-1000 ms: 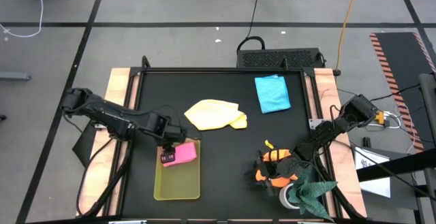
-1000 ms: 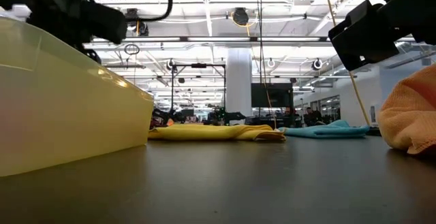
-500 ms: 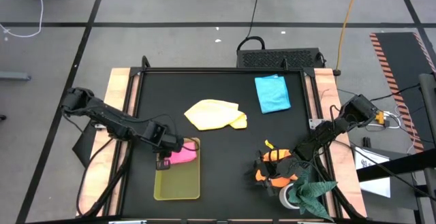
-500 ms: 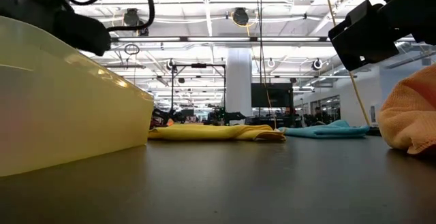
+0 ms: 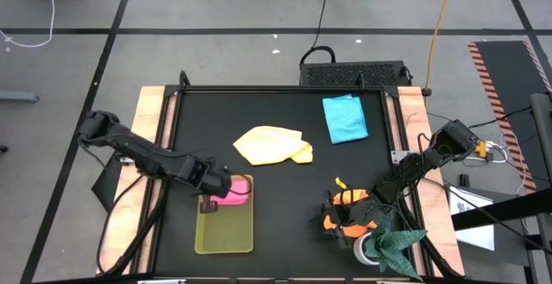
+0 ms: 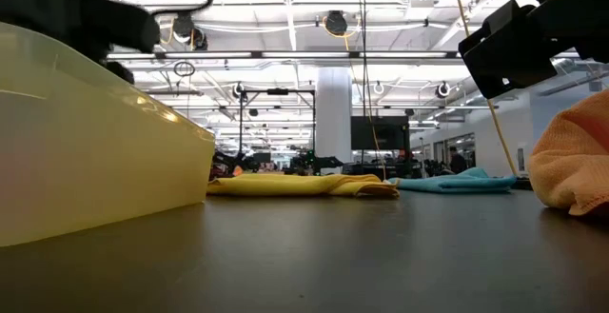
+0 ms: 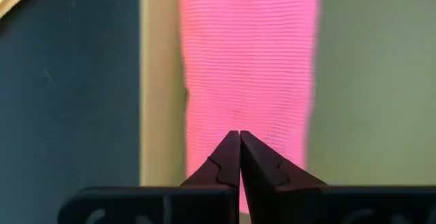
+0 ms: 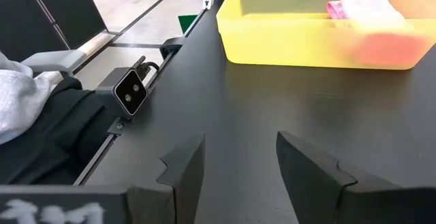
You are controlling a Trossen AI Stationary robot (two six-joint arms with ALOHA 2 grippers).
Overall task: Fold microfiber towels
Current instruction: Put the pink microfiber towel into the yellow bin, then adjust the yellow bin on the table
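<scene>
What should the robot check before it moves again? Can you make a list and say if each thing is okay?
1. Pink towel inside the yellow tray: ok.
2. Left gripper shut above the pink towel: ok; gripping cloth: cannot tell.
3. Right gripper open and empty, near the orange towel: ok.
4. Yellow towel folded: not ok, it lies rumpled mid-table.
5. Blue towel lying flat at the table's far side: ok.
6. Table between the yellow towel and the tray free of objects: ok.
</scene>
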